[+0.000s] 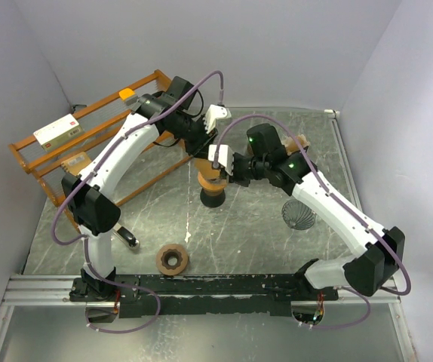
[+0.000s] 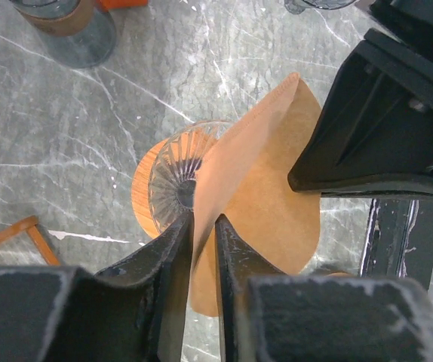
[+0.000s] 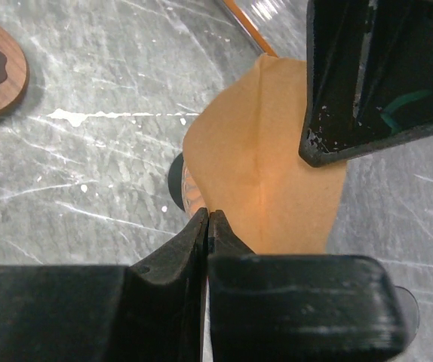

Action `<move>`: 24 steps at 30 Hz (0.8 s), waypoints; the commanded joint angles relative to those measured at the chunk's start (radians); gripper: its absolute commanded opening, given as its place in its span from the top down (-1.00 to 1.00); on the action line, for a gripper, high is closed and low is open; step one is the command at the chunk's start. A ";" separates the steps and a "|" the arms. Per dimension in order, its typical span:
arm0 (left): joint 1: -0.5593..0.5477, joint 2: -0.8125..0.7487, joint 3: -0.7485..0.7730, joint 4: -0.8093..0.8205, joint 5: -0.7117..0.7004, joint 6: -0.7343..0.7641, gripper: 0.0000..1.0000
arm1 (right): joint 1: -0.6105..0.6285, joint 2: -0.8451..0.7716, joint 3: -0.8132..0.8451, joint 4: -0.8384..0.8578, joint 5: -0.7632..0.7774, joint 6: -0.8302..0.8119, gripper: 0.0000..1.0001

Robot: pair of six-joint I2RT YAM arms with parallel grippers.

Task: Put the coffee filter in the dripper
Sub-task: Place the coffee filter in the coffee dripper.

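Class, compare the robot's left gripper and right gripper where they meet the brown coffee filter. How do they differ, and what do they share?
Jaws: the left gripper has its jaws slightly apart, with the coffee filter edge in the gap. The right gripper has its jaws pressed together on the filter.
Below: the dripper shows its ribbed glass beside the left gripper. Under the right gripper the filter hides most of it.
Shared: both meet the same filter above the dripper.
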 commanded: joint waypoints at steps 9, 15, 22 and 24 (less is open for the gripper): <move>0.005 -0.008 -0.018 0.069 0.003 -0.022 0.34 | -0.038 -0.015 -0.037 0.045 -0.090 0.023 1.00; 0.005 -0.034 -0.064 0.117 -0.009 -0.012 0.24 | -0.039 0.007 -0.012 -0.009 -0.101 -0.003 0.72; 0.005 -0.061 -0.097 0.180 -0.080 -0.034 -0.11 | -0.039 0.026 0.010 -0.055 -0.116 -0.023 0.26; 0.005 -0.066 -0.105 0.190 -0.090 -0.039 -0.22 | -0.038 0.028 0.007 -0.052 -0.112 -0.024 0.21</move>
